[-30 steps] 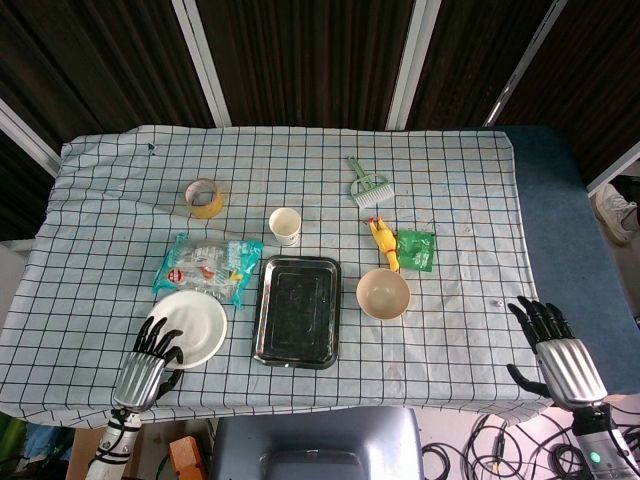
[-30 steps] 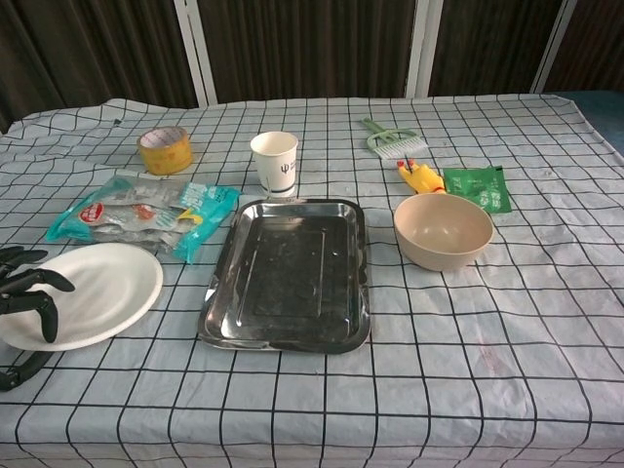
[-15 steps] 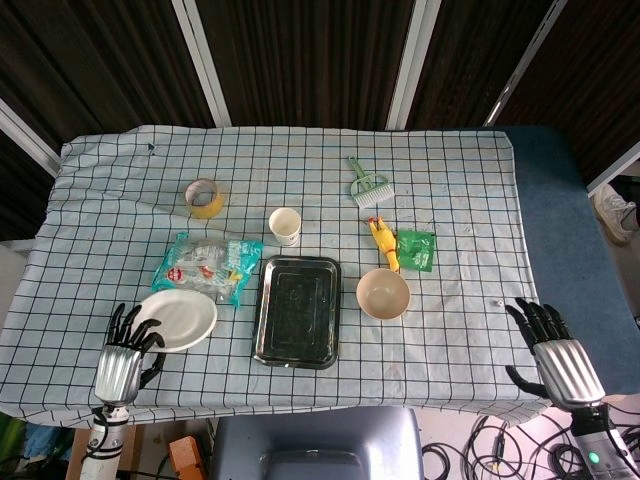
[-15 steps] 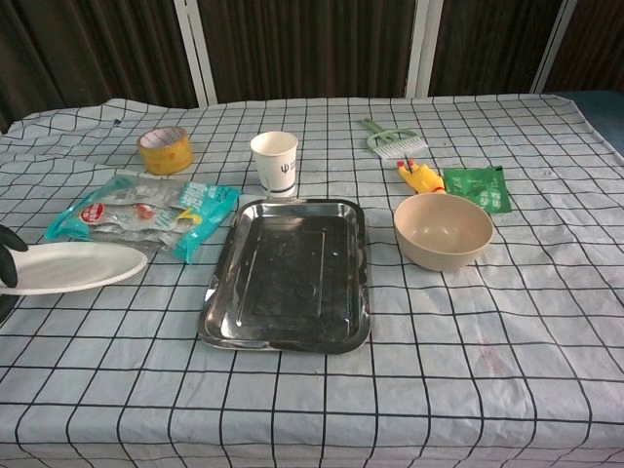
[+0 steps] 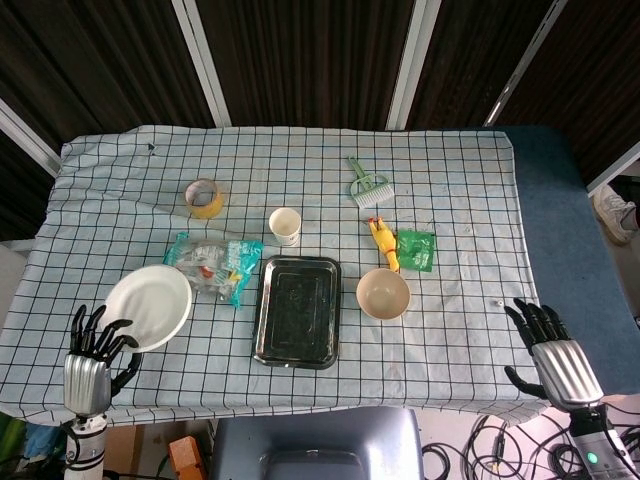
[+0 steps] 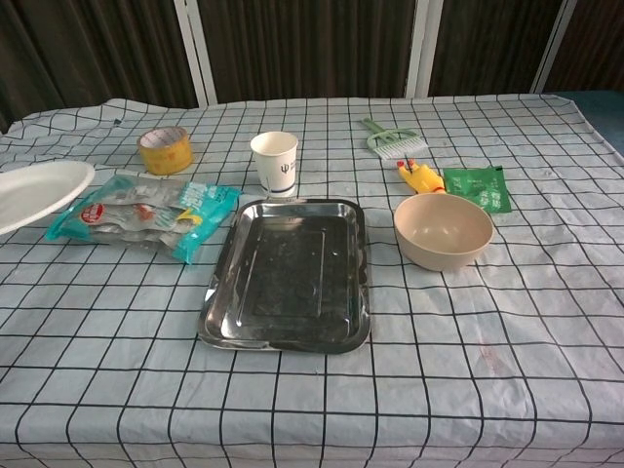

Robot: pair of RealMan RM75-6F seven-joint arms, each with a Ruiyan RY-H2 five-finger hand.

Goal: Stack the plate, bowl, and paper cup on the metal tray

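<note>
Left hand holding plate up by rim, w/ right hand empty, fingers spread

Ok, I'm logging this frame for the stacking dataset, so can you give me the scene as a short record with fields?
tray: empty metal tray, mid-table
plate: white plate lifted at the left, held by the left hand
bowl: beige bowl on the cloth, right of the tray
cup: white paper cup upright behind the tray
right hand: right hand open at the table's right edge
stacked: nothing yet
</note>
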